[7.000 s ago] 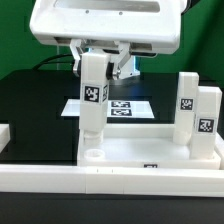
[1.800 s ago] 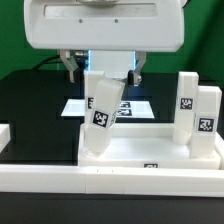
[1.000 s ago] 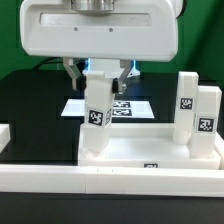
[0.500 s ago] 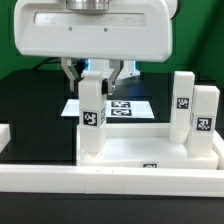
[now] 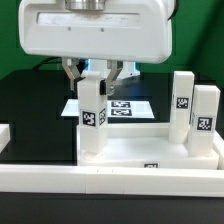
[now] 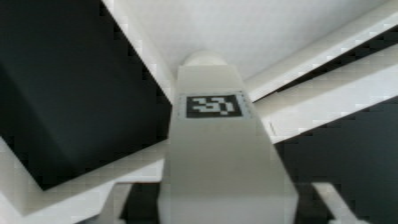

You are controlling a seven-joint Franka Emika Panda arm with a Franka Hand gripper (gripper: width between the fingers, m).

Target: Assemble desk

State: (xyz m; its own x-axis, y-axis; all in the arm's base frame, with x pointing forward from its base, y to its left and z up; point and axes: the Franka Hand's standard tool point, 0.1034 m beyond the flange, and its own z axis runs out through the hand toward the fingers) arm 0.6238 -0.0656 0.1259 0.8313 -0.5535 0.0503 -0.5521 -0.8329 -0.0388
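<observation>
Three legs are in view: two stand upright at the right of the exterior view, one (image 5: 183, 103) just behind the other (image 5: 204, 116), and the third leg (image 5: 92, 115) stands at centre-left on the near-left corner of the desk top (image 5: 150, 150). That top lies flat across the lower middle of the frame, on the black surface (image 5: 30, 100), with the marker board (image 5: 125, 105) behind it. The claw (image 5: 95, 72) hangs from the big white arm body in the upper frame, its fingers down either side of the third leg's upper end and clamped on it; the wrist view looks straight down that leg (image 6: 217, 130), tag facing up. So, by my reading, this one is going in now, upright at its corner, though whether it is fully seated I cannot tell. A fourth leg is not in sight, so I cannot say how much is left.
</observation>
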